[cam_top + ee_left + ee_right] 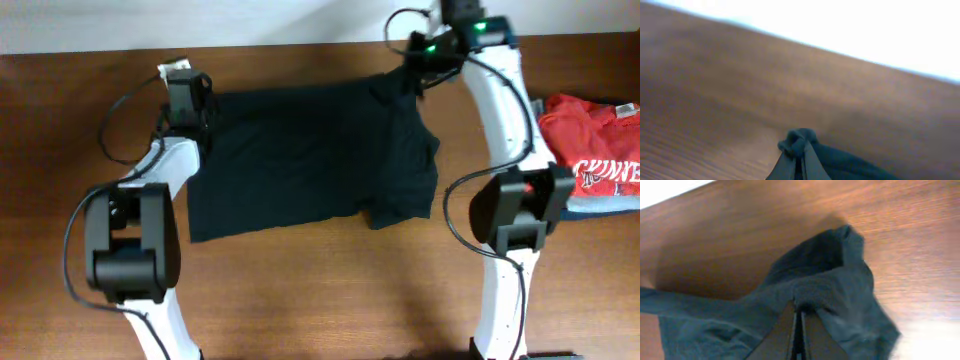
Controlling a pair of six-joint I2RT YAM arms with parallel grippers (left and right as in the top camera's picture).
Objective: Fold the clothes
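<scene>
- Closest to the lens in the right wrist view, the right gripper (799, 311) is clenched on a raised fold of the black T-shirt (830, 275) — its two dark fingers (782, 332) meet with the cloth pinched at their tips and bunched up above them.
- Low in the left wrist view, the left gripper (801, 150) is likewise clamped on the shirt, a small knot of dark fabric (797, 137) pushed up over its closed tips and more cloth trailing off to the right.
- From overhead, the black T-shirt (310, 155) lies spread on the wooden table (330, 290) between the two arms, mostly flat, with its right-hand side rumpled and uneven.
- Left gripper (192, 112) meets the garment at its far left corner; right gripper (412, 72) holds it at the far right corner, near the table's back edge, where the cloth is drawn up into a peak.
- At the table's right edge, well apart from the black shirt and beyond the right arm, a red shirt (595, 135) with white lettering sits on top of a folded grey-blue garment (600, 207) — only a strip of the latter shows beneath it.
- Both wrist views are soft and blurred, so the fabric's finer detail cannot be made out.
</scene>
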